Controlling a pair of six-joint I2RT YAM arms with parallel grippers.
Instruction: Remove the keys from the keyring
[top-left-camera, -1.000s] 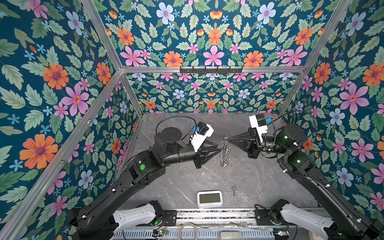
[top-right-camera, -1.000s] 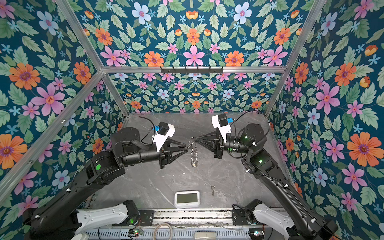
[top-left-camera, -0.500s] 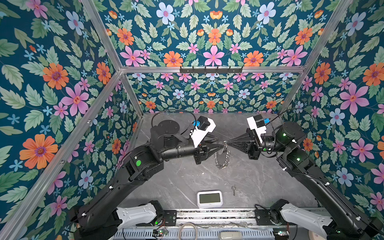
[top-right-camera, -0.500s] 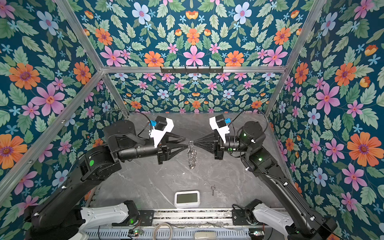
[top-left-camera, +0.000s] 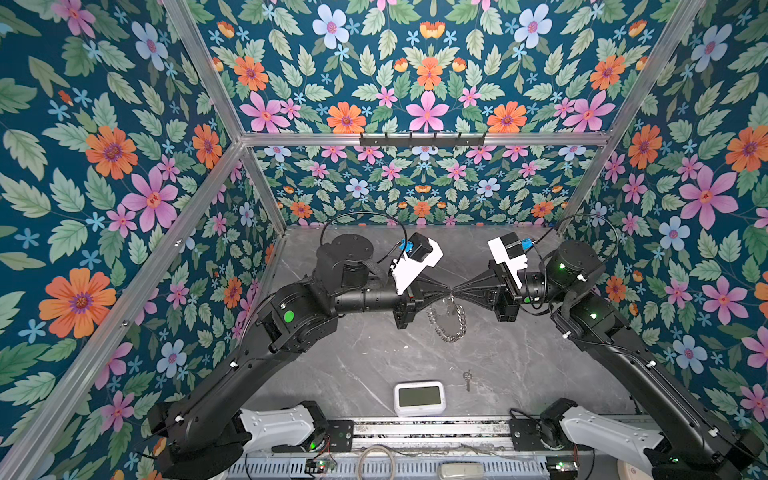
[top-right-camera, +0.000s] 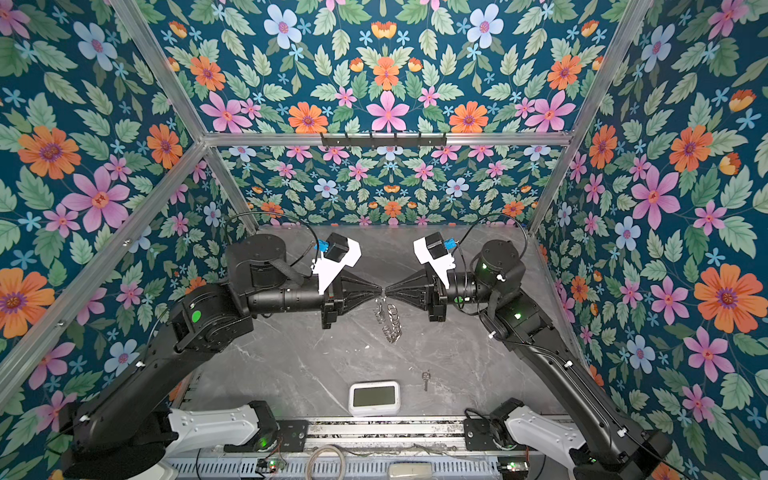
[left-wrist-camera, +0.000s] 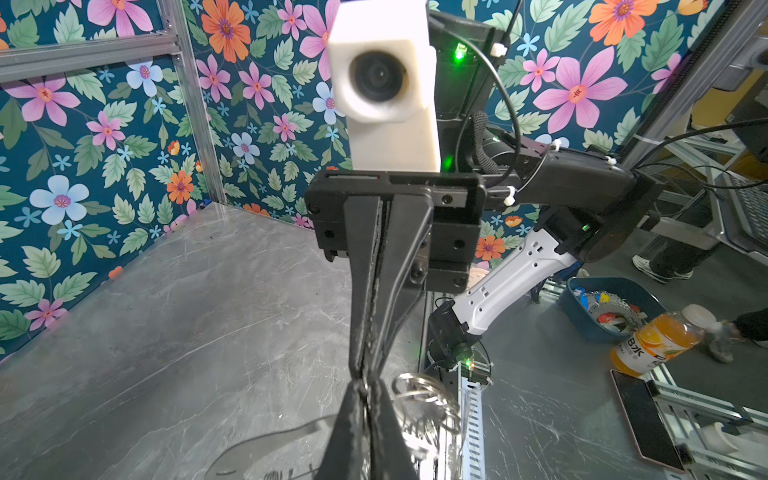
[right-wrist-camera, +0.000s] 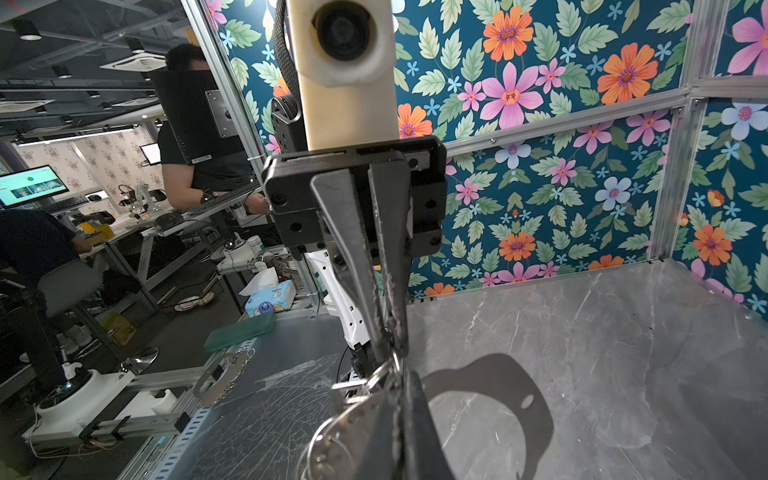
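Left hand (top-left-camera: 446, 293): newly closed at keyring (top-left-camera: 449, 321) top | right hand (top-left-camera: 458, 290): grips keyring

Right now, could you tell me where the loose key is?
In both top views the loose key lies on the grey tabletop near its front edge, just right of the white clock and not touching it.

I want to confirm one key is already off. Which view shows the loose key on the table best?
Both top views: the key lies unobstructed on the table beside the white clock, though it looks small. Neither wrist view shows it.
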